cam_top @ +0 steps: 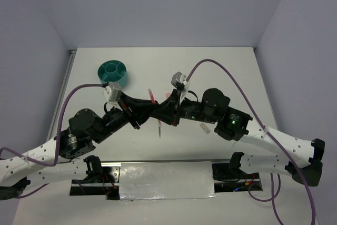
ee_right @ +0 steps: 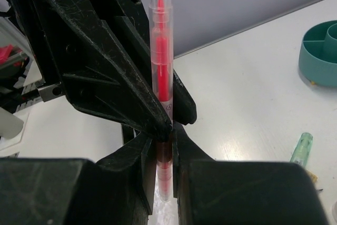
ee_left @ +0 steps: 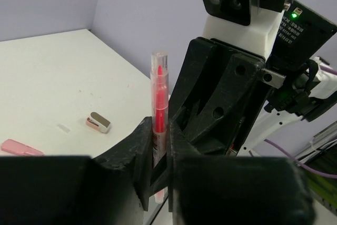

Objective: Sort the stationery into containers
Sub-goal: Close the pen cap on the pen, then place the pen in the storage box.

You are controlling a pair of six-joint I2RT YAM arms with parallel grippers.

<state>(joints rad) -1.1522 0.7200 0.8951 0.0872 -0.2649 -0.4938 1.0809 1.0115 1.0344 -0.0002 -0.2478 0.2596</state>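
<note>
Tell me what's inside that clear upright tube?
A red core with a pointed tip shows through the clear pen. The right gripper covers its middle, hiding that stretch.

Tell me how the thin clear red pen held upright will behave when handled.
The thin clear plastic red pen stands straight above the right gripper, so probably stiff and light. Its smooth round barrel looks slippery and would likely roll if laid on the white table. Pinched low, it may pivot.
</note>
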